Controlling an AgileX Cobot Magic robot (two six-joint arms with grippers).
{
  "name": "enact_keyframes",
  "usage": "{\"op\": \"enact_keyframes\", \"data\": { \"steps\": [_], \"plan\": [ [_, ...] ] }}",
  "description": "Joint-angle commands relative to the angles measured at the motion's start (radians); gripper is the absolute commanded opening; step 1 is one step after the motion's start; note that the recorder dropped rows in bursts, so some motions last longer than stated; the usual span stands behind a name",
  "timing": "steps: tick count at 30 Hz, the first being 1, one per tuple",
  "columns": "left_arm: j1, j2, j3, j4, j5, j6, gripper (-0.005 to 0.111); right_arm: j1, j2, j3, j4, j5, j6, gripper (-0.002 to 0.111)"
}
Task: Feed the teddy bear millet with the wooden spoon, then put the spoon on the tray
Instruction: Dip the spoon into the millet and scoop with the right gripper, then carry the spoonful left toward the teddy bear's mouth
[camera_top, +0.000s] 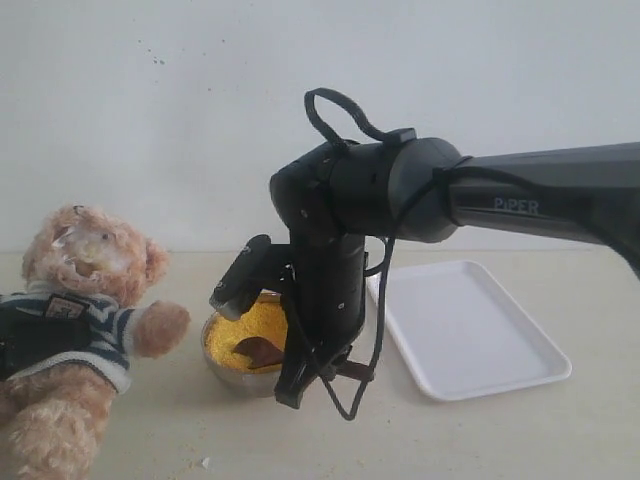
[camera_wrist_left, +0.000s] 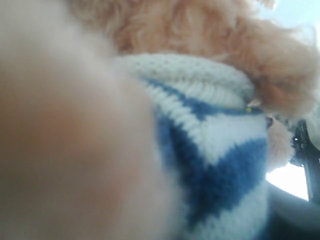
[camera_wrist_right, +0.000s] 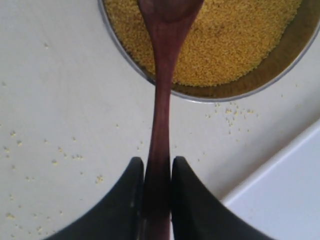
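Observation:
The teddy bear (camera_top: 85, 260) sits at the left in its striped shirt; the left wrist view is filled by its fur and shirt (camera_wrist_left: 220, 150) at very close range. My left gripper shows in part, against the bear's front. My right gripper (camera_top: 300, 375) points down just in front of the steel bowl (camera_top: 235, 380) of millet (camera_top: 250, 322). In the right wrist view it (camera_wrist_right: 157, 162) is shut on the handle of the wooden spoon (camera_wrist_right: 162, 100). The spoon's oval end (camera_top: 258, 350) lies on the millet (camera_wrist_right: 235, 40). The white tray (camera_top: 470, 330) lies right of the bowl, with nothing on it.
Loose millet grains (camera_wrist_right: 65, 155) lie scattered on the pale table around the bowl's rim (camera_wrist_right: 280, 75). A corner of the tray (camera_wrist_right: 285, 195) is close beside my right gripper. The right arm stretches in from the right above the tray.

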Motion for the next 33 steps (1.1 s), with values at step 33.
{"op": "enact_keyframes", "data": {
  "steps": [33],
  "plan": [
    [0.002,-0.001,0.083,0.146,0.029,-0.387,0.004,-0.204,-0.191,-0.008,0.464,0.124,-0.079,0.000]
  ]
}}
